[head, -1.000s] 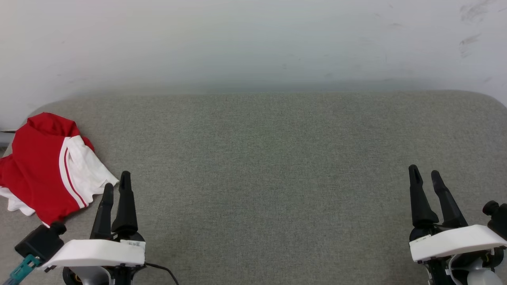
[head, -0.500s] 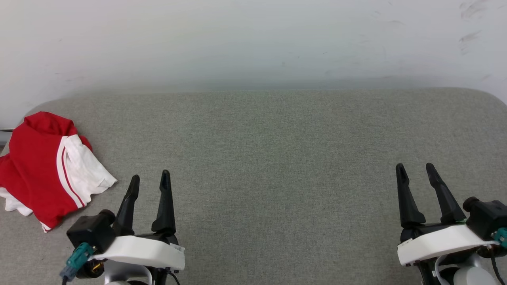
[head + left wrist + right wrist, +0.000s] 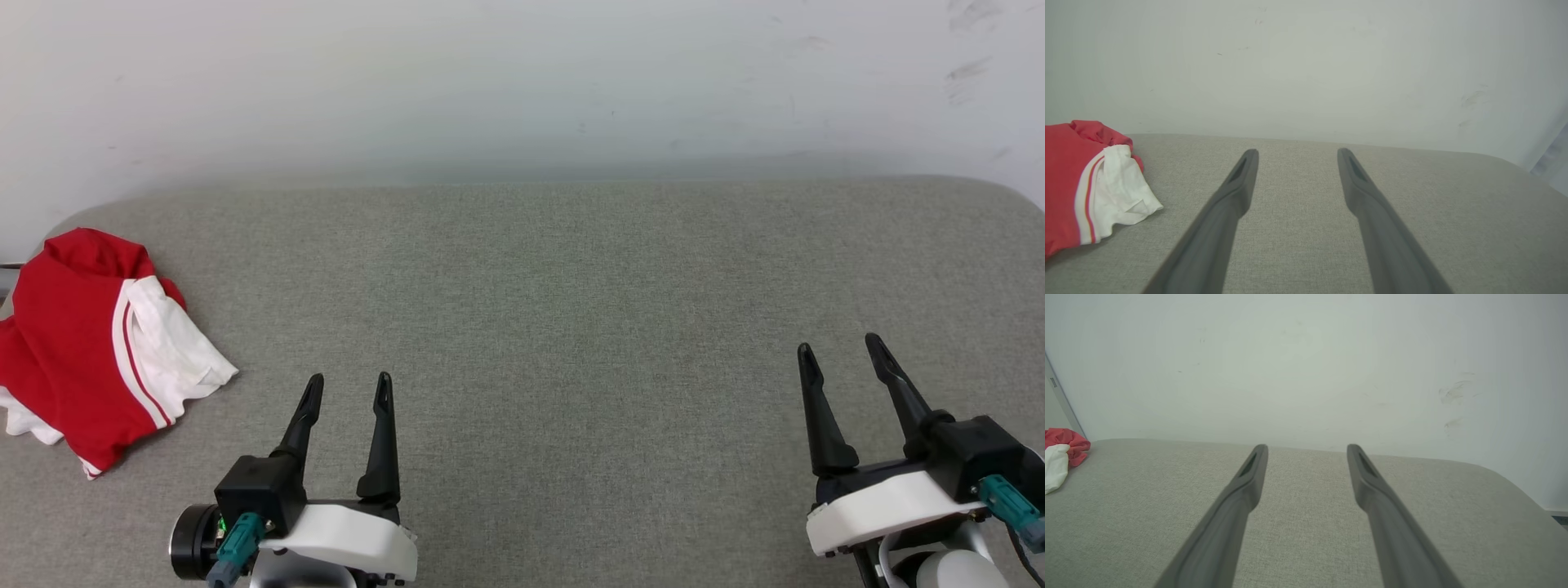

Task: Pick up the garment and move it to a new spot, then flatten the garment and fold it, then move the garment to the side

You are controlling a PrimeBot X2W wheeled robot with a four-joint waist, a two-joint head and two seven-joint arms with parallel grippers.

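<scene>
A: What lies furthest left?
B: The garment, a crumpled red heap at the left end of the grey padded surface, close to its rounded far corner. A white sleeve with red-and-white stripe trim lies on the heap's right side, its loose hem pointing towards the middle. The edge of the head view cuts off the heap's left part.
A: And next along?
B: The left gripper, near the front edge, pointing away towards the wall. Its two dark fingers stand apart, with grey fabric showing between them. A teal connector sits at its wrist.
A: How does the garment lie to it?
B: To its left and a little farther back, near but not touching. Bare grey fabric lies between the sleeve hem and the nearer finger. In the left wrist view the sleeve sits left of that finger, about level with its middle.
A: And the right side?
B: A broad stretch of grey fabric, then the right gripper, its fingers likewise spread with fabric between them, well apart from the garment. Behind it the pale wall carries dark scuff marks at the upper right.
</scene>
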